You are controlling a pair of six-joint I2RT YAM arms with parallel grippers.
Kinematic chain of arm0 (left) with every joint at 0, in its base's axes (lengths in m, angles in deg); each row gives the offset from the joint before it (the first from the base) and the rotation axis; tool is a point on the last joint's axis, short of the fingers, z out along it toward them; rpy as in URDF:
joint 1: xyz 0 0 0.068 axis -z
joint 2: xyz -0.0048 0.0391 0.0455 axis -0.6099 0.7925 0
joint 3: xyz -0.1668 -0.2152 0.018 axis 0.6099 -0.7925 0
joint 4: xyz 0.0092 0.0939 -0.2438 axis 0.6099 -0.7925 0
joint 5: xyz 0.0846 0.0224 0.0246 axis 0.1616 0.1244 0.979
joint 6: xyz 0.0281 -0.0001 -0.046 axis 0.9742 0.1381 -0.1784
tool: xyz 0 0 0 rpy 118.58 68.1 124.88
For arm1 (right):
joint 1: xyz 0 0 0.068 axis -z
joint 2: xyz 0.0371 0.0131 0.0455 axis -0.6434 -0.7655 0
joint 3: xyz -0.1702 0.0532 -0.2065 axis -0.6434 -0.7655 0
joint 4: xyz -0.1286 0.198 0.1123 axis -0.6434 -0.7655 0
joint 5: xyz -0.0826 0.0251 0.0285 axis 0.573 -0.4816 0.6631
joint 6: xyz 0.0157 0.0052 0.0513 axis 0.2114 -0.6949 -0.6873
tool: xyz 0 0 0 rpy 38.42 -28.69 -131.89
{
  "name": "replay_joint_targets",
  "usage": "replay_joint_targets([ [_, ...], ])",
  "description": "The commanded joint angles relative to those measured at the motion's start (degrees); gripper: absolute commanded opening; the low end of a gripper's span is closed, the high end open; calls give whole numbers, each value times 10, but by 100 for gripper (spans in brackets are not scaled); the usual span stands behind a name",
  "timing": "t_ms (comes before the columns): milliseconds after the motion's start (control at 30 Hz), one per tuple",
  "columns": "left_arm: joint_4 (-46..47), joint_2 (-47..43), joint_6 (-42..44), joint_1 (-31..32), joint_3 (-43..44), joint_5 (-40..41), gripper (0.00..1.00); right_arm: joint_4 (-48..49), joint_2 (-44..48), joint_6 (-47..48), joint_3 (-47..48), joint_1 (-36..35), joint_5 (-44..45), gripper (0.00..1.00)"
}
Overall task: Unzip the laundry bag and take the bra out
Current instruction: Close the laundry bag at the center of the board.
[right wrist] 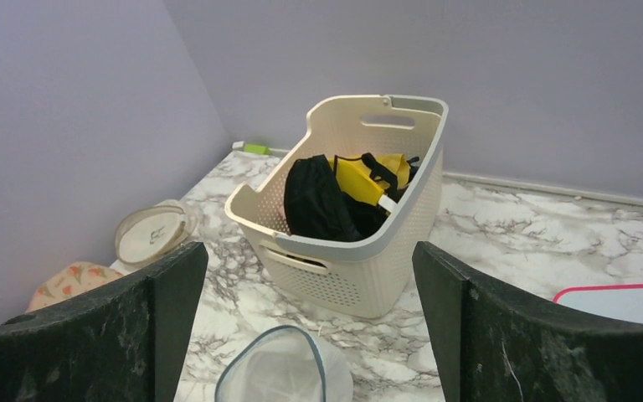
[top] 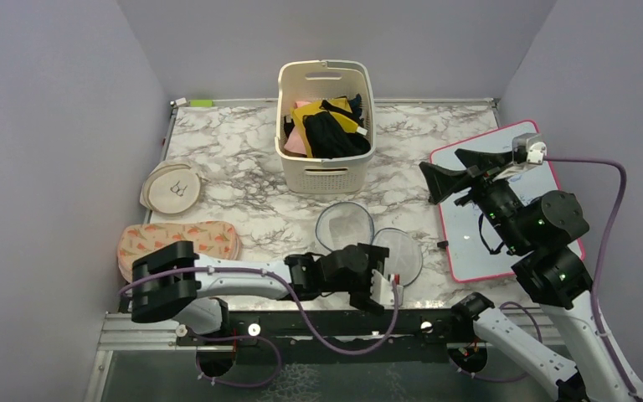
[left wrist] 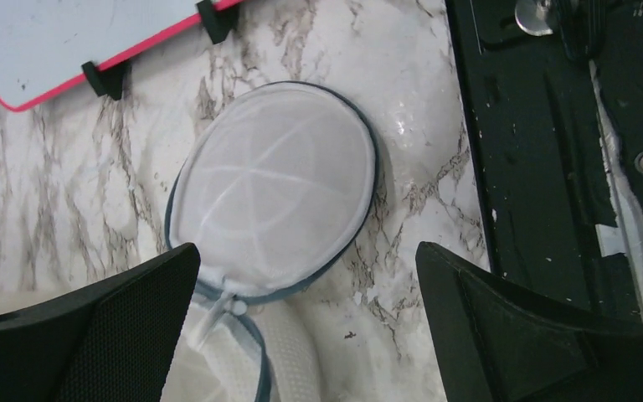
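Note:
The laundry bag [top: 345, 224] lies open in the middle of the table, its round mesh lid [top: 400, 251] flipped out to the right. In the left wrist view the lid [left wrist: 272, 188] and its zip pull [left wrist: 236, 307] sit just ahead of my left gripper [left wrist: 310, 327]. That gripper [top: 377, 289] is open and empty, low over the bag's near edge. The black bra [top: 332, 134] lies in the cream basket [top: 326, 172] and shows in the right wrist view [right wrist: 314, 201]. My right gripper [top: 460, 172] is open and empty, raised at the right, facing the basket [right wrist: 360, 276] and bag [right wrist: 280, 373].
Yellow cloth [top: 301, 117] and pink cloth [top: 295, 144] share the basket. A flat beige round pouch [top: 172, 186] and a carrot-print pouch [top: 180, 243] lie at the left. A white board with a pink rim [top: 511, 222] lies under the right arm. Walls enclose three sides.

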Motion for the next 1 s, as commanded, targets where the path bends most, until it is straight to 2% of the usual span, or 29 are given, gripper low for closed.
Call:
replay_joint_targets([
  [0, 54, 78, 147, 49, 23, 104, 99, -9, 19, 17, -5, 2, 21, 92],
  [200, 70, 201, 259, 87, 50, 191, 98, -27, 31, 28, 0, 2, 29, 92],
  [400, 110, 259, 314, 89, 66, 219, 86, -33, 44, 30, -8, 2, 32, 93],
  [500, 124, 281, 325, 90, 72, 233, 74, -38, 45, 30, -3, 2, 34, 93],
  [667, 190, 306, 335, 90, 68, 292, 38, -31, 49, 32, -12, 2, 36, 93],
  [700, 202, 306, 328, 90, 67, 298, 33, -33, 47, 31, -12, 2, 33, 93],
  [833, 214, 276, 252, 90, 78, 300, 20, -24, 45, 29, -21, 2, 29, 93],
  [967, 214, 214, 136, 79, 77, 243, 9, -19, 40, 29, -29, 2, 30, 93],
])
